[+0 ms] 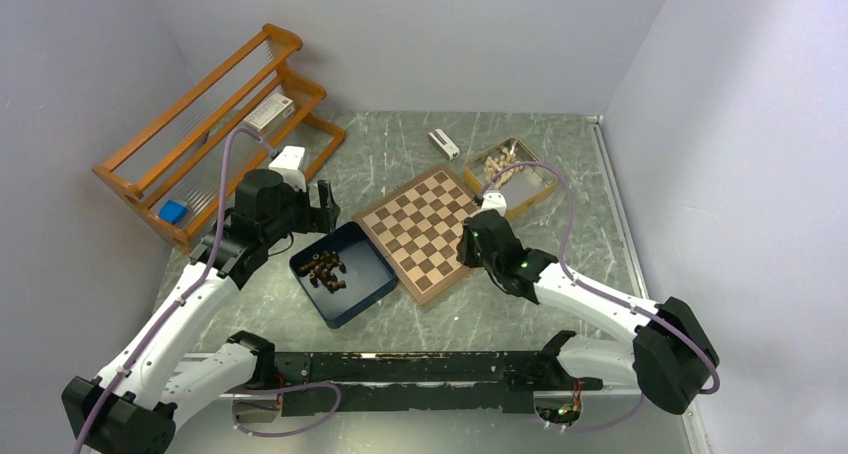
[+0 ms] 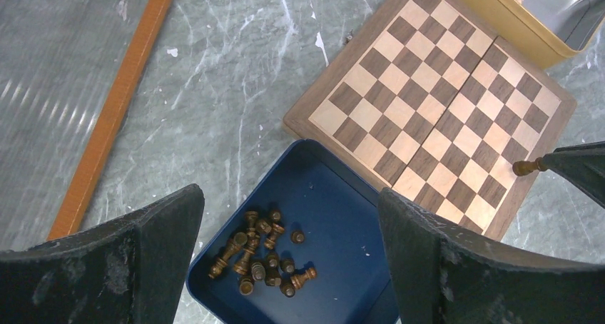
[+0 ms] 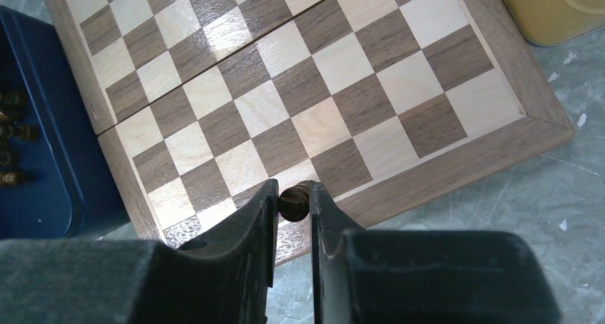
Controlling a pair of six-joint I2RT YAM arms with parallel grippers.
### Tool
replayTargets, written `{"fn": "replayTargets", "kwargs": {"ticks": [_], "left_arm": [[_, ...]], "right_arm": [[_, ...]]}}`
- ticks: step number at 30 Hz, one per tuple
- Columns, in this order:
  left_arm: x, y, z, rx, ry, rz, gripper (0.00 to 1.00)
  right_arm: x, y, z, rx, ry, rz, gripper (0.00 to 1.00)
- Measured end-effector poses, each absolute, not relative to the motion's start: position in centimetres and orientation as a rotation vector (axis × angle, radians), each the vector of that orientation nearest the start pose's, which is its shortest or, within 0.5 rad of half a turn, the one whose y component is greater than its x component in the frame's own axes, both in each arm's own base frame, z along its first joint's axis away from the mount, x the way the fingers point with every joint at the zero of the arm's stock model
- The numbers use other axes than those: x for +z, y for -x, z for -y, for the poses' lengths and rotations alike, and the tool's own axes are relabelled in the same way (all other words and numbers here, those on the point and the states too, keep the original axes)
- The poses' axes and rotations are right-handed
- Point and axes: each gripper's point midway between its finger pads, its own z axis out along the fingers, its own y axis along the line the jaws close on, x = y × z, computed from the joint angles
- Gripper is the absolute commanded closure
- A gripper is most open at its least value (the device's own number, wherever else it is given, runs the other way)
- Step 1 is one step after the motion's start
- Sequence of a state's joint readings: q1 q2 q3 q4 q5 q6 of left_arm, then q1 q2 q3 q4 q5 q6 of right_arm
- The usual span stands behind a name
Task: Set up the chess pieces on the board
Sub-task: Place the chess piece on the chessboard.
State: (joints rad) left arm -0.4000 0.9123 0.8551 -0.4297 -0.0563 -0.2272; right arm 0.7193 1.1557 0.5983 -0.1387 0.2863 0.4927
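Several dark brown chess pieces [image 1: 327, 270] lie in a heap in a dark blue box [image 1: 360, 286], also seen in the left wrist view as chess pieces [image 2: 260, 256]. The board [image 1: 425, 229] lies right of the box, turned diagonally. My left gripper [image 2: 289, 195] hangs open above the box [image 2: 335, 217], touching nothing. My right gripper [image 3: 294, 194] is shut on one dark chess piece [image 3: 294, 204] held over the board's [image 3: 285, 88] near edge row. From the left wrist view that piece [image 2: 529, 168] sticks out of the right gripper's fingers at the board's [image 2: 435, 103] lower-right edge.
An orange wooden rack [image 1: 215, 124] stands at the back left with a small blue object [image 1: 173, 211] on it. A yellow tin [image 1: 535, 189] of pale pieces sits behind the board's right corner. A small white box [image 1: 443, 144] lies near the back wall.
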Motion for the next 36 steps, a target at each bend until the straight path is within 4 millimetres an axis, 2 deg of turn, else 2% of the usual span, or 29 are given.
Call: {"fn": "replayTargets", "kwargs": {"ticks": [14, 29, 36], "left_arm": [[21.5, -28.4, 12.0, -0.329, -0.144, -2.068, 0.04], [21.5, -28.4, 12.0, -0.329, -0.144, -2.068, 0.04], [21.5, -28.4, 12.0, -0.329, -0.144, -2.068, 0.04]], "right_arm": [[9.2, -26.1, -19.4, 0.391, 0.133, -2.168, 0.88], [9.2, -25.9, -19.8, 0.391, 0.151, -2.161, 0.88], [8.2, -25.5, -19.5, 0.366, 0.159, -2.179, 0.85]]}}
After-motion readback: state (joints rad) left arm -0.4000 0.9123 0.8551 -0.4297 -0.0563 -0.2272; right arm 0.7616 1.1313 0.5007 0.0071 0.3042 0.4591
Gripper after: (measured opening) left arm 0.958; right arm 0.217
